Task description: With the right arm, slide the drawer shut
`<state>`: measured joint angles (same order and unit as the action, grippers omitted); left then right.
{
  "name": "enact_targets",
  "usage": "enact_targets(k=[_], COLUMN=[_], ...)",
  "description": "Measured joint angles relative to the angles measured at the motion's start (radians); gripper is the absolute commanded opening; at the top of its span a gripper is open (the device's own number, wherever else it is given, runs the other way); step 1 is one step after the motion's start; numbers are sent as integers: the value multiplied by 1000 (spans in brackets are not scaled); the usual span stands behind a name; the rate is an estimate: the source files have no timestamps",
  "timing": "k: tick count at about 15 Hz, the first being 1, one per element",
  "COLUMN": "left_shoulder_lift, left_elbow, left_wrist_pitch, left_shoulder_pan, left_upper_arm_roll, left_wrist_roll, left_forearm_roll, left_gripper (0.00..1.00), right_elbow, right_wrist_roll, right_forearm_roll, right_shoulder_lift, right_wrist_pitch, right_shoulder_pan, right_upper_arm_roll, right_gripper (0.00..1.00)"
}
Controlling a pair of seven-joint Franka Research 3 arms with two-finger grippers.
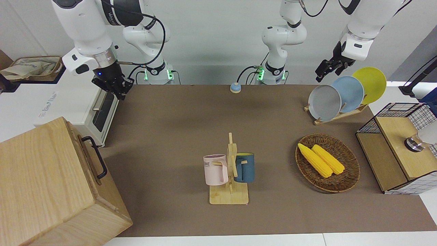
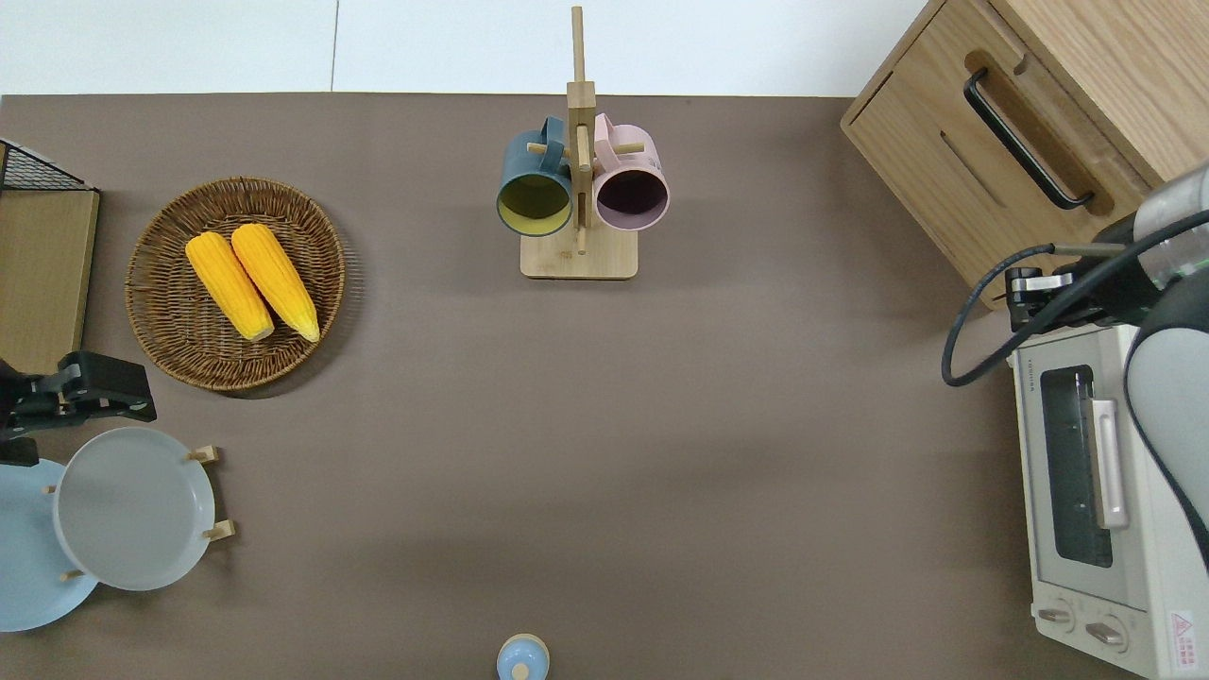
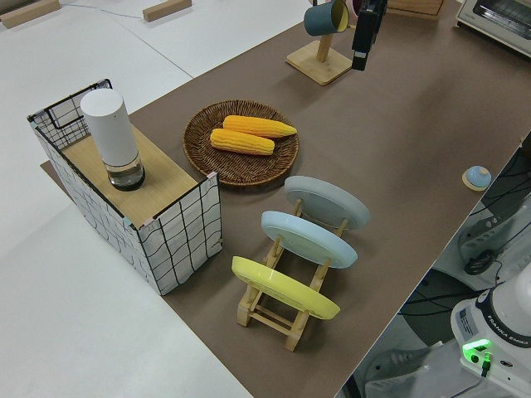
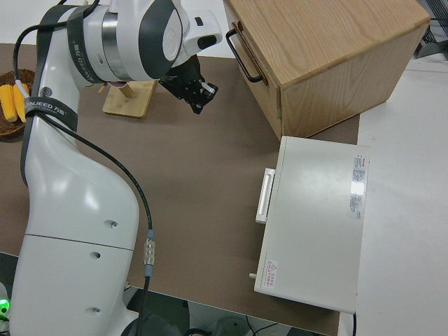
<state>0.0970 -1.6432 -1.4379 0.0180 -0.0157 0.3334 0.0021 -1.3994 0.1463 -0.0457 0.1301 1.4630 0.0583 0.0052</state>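
Observation:
The drawer (image 2: 1044,118) sits flush in the front of the pale wood cabinet (image 1: 41,177) at the right arm's end of the table. Its black bar handle (image 2: 1025,142) is uncovered and also shows in the front view (image 1: 97,160) and the right side view (image 4: 241,52). My right gripper (image 2: 1025,288), with its blue light on, is up in the air over the gap between the cabinet and the white toaster oven (image 2: 1096,491), apart from the handle. It holds nothing. It also shows in the front view (image 1: 116,89) and the right side view (image 4: 199,94). My left arm (image 1: 355,44) is parked.
A wooden mug rack (image 2: 578,250) holds a pink and a blue mug. A wicker basket (image 2: 151,302) holds two corn cobs. A plate rack (image 1: 338,114), a wire-mesh wooden box (image 1: 396,150) and a small blue bell (image 1: 235,88) also stand on the brown mat.

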Motion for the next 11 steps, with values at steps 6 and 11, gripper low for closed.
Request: enact_targets(k=[6,11], left_shoulder_lift=[0,0], left_elbow=[0,0], left_wrist_pitch=[0,0], left_shoulder_pan=[0,0], left_upper_arm_roll=[0,0], left_wrist_roll=[0,0], left_forearm_roll=[0,0], left_gripper=[993,993], right_elbow=[-5,-5], right_wrist_roll=[-133,-134], right_forearm_roll=[-2,-2], right_shoulder_lift=[-19,-19], right_wrist_pitch=[1,1], right_shoulder_pan=[0,-1], right_upper_arm_roll=[-6,-15], right_gripper=[990,990])
